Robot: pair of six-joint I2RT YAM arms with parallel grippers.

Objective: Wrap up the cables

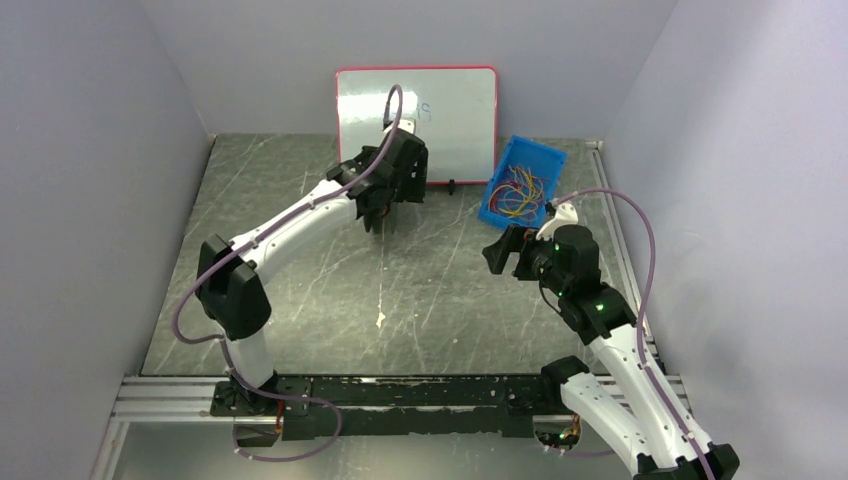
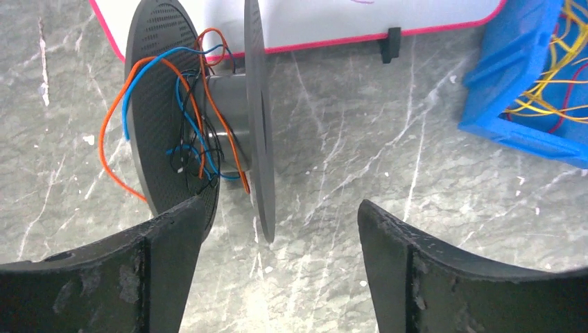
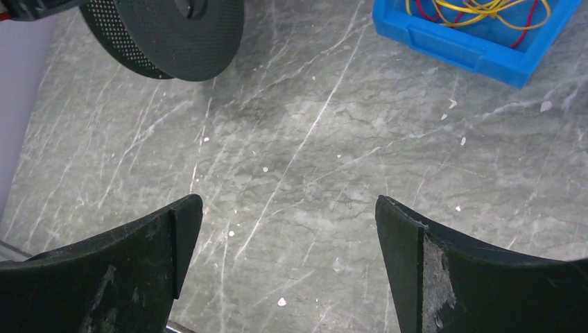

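Grey marbled table (image 1: pixel 300 300) is seen between pale walls. Thin yellow and red tangled cables (image 1: pixel 517 193) are heaped in a blue bin (image 1: pixel 540 150) near the far right corner. Orange, blue and black looped cables (image 2: pixel 186 151) are draped loosely round a black spool (image 2: pixel 232 111) by the far edge, just beyond the left gripper (image 2: pixel 281 208), which is spread wide and empty. The right gripper (image 3: pixel 288 201) is likewise held wide over bare table.
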